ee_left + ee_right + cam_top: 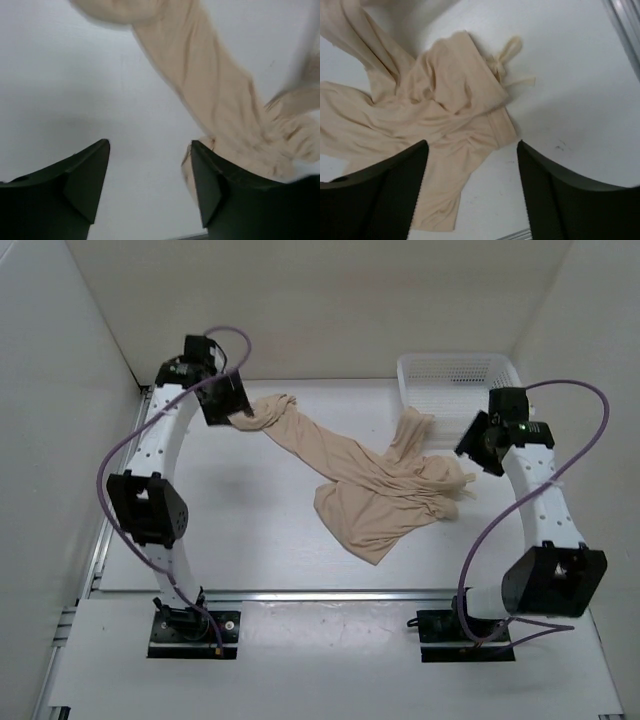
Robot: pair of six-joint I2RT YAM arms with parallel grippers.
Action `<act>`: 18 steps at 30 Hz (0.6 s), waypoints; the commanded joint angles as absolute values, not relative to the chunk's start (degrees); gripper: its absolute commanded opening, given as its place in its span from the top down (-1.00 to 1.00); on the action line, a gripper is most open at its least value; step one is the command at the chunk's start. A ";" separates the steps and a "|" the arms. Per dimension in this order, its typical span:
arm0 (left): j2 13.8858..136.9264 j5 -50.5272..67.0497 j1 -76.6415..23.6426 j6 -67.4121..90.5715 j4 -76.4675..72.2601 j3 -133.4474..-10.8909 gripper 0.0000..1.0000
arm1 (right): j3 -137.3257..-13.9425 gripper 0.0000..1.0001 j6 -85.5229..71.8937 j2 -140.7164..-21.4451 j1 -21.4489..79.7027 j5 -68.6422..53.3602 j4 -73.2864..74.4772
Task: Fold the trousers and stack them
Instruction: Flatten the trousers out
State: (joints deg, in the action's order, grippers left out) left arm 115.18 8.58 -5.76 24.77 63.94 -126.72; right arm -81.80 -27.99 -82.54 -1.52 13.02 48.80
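The light beige trousers (372, 483) lie crumpled on the white table. One leg runs up-left to a bunched end at the back left, and the other leg bends toward the basket. My left gripper (236, 412) hovers at that leg end, open and empty. In the left wrist view the leg (210, 85) passes behind the right finger (210, 185). My right gripper (472, 452) is open above the waist end. The right wrist view shows the waistband (445, 95) and drawstring (512, 50) below the open gripper (472, 170).
A white mesh basket (455, 372) stands at the back right, just behind the trousers and next to the right arm. White walls close in the table on the left, back and right. A metal rail (330, 594) runs along the near edge.
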 commanded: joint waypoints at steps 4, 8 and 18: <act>87.29 12.12 -15.19 25.74 52.66 -85.51 0.75 | -64.45 0.54 -27.42 -71.29 -4.48 8.99 47.12; 90.33 12.83 -26.08 31.54 48.78 -76.47 0.79 | -53.28 0.94 -31.02 -72.76 -7.20 -1.47 41.68; 105.97 10.28 -41.30 42.10 43.42 -76.46 -0.96 | -47.89 -0.76 -32.17 -83.22 -8.44 -7.65 30.06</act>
